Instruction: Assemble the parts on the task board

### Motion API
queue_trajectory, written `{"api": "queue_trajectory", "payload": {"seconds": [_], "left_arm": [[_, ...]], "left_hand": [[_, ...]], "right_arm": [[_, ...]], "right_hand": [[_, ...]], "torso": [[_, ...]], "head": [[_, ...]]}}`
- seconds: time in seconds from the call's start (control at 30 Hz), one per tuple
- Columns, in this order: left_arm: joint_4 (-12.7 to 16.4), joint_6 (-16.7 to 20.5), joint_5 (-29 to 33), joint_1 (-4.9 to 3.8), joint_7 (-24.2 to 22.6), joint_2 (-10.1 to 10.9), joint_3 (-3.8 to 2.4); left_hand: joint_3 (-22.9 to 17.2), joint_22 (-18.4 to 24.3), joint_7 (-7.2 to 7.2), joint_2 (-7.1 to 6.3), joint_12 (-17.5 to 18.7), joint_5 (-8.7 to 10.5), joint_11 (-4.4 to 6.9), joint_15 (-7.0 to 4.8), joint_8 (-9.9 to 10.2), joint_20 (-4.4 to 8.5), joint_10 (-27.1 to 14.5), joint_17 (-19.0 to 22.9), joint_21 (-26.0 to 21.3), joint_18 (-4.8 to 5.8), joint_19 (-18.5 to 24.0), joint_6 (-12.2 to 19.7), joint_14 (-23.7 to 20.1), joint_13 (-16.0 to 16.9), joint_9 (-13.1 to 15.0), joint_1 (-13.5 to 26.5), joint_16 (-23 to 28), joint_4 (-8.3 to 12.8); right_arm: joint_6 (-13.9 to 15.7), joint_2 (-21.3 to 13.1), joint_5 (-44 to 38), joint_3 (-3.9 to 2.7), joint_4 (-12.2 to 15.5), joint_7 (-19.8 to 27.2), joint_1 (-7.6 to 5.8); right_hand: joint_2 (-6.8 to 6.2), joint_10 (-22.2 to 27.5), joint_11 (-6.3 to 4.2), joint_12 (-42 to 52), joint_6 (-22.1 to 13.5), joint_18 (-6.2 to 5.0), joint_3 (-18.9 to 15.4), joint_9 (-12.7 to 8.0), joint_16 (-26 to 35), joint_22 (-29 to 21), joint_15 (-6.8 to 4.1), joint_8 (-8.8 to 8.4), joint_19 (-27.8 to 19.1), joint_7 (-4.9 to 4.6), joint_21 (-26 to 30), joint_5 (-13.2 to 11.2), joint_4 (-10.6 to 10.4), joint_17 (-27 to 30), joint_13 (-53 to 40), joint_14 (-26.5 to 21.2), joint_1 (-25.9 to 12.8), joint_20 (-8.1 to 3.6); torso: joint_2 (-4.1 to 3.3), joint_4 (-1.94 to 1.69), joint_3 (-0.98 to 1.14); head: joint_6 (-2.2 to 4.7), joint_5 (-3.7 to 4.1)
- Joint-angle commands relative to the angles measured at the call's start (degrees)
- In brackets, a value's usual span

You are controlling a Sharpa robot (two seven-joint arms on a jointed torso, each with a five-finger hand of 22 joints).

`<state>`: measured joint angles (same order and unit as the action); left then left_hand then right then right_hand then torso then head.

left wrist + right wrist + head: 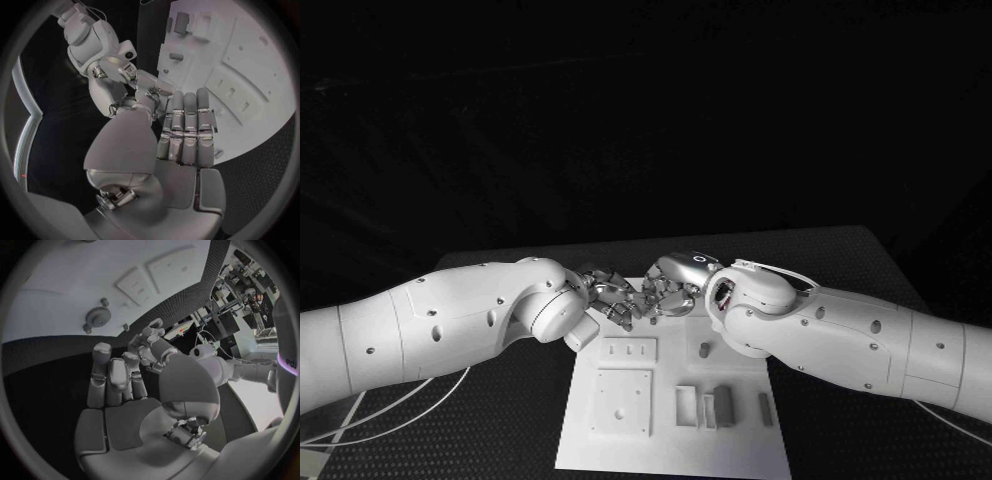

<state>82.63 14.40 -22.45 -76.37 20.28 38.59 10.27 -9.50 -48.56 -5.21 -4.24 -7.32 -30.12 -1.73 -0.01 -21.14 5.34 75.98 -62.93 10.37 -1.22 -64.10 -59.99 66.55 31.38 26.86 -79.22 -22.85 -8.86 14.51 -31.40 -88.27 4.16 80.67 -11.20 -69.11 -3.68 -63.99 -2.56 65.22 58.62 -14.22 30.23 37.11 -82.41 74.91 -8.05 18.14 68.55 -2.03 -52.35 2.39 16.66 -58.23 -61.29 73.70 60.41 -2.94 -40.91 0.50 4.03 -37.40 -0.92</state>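
Board lies flat on the black table, white, with grey parts on it: a flat square plate, a smaller slotted plate beyond it, upright blocks beside the square plate, a narrow bar past the blocks. Right wrist view shows a gear with small pegs near it on the board, well apart from both hands.

Left hand and right hand meet fingertip to fingertip over the board's far edge. Left wrist view: the left hand's long fingers are bent and close together, side by side, thumb set across toward the right hand's fingertips. Right wrist view: the right hand's fingers are partly curled, close together, tips reaching to the left hand's fingertips.

Cannot tell whether a part sits pinched between the two hands; the contact spot is hidden by the fingers. Neither palm holds anything visible.
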Motion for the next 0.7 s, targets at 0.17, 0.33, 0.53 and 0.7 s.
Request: {"api": "queue_trajectory", "payload": {"seconds": [0.17, 0.33, 0.53, 0.7], "left_arm": [[-0.16, 1.3, 0.93, -0.11, -0.63, -0.07, -0.12], [-0.35, 1.27, 0.95, -0.11, -0.6, 0.03, -0.13], [-0.53, 0.91, 0.95, -0.11, -0.42, 0.28, -0.13], [-0.92, 0.13, 0.52, -0.11, -0.21, 0.61, -0.13]], "left_hand": [[-11.46, -0.98, 0.24, 2.5, 0.05, 0.44, 0.24, -0.34, 0.34, 0.59, 0.68, -0.44, -1.09, 0.4, -0.7, -0.91, 0.96, 1.16, 2.81, 12.54, 0.4, 17.81], [-17.38, -2.28, 0.39, 3.87, -0.08, 0.9, 0.44, -0.45, 0.18, 0.78, 1.46, -0.8, -0.94, 0.42, -1.48, -1.54, 1.79, 1.83, 4.19, 20.05, 0.25, 24.96], [-18.01, -2.57, 0.45, 4.31, -0.11, 1.21, 0.5, -0.49, 0.09, 0.82, 1.56, -0.9, -0.9, 0.39, -1.55, -1.62, 1.9, 1.96, 4.53, 20.59, 0.21, 25.24], [-18.43, -2.82, 0.47, 4.51, -0.1, 2.0, 0.52, -0.53, 0.08, 0.87, 1.57, -0.99, -0.89, 0.36, -1.56, -1.58, 1.93, 2.06, 4.8, 20.73, 0.18, 25.36]], "right_arm": [[-0.76, 0.24, -0.1, 0.04, 0.04, 1.05, 0.17], [-0.75, 0.4, -0.12, 0.04, -0.35, 0.86, 0.18], [0.28, -0.37, 0.02, 0.05, -0.55, 0.79, 0.24], [1.63, -1.52, 0.23, 0.05, -0.62, 0.77, 0.24]], "right_hand": [[-0.12, -0.16, 0.09, -0.18, 1.91, -0.78, 0.13, 0.39, 0.23, 0.45, -0.48, 0.19, -0.07, -1.85, -0.06, 0.37, -0.11, 0.9, 0.14, -0.53, -0.32, -0.46], [-1.9, 1.09, 0.92, -1.11, -0.58, -0.78, 0.05, 0.0, 1.78, 0.22, 0.26, -1.38, -1.48, -2.71, 0.92, 0.36, -0.12, 3.54, 0.43, -2.83, -0.57, -0.03], [-4.22, 3.78, 2.61, -3.1, -4.61, -0.58, 0.14, -0.66, 3.35, -0.2, 1.94, -3.73, -3.69, -4.5, 2.49, 0.37, -0.46, 3.97, 1.34, -5.31, -1.42, 1.12], [-5.08, 4.71, 3.48, -3.87, -6.37, -0.54, 0.59, -1.04, 4.09, -0.38, 2.75, -4.81, -4.73, -5.35, 3.21, 0.37, -0.61, 4.3, 1.95, -6.44, -1.49, 1.82]], "torso": [[-0.05, -0.04, -0.02], [-0.01, 0.06, 0.05], [-0.03, 0.03, 0.05], [0.0, 0.02, 0.08]], "head": [[-0.21, 0.23], [-0.27, 0.11], [-0.28, 0.14], [-0.25, 0.06]]}}
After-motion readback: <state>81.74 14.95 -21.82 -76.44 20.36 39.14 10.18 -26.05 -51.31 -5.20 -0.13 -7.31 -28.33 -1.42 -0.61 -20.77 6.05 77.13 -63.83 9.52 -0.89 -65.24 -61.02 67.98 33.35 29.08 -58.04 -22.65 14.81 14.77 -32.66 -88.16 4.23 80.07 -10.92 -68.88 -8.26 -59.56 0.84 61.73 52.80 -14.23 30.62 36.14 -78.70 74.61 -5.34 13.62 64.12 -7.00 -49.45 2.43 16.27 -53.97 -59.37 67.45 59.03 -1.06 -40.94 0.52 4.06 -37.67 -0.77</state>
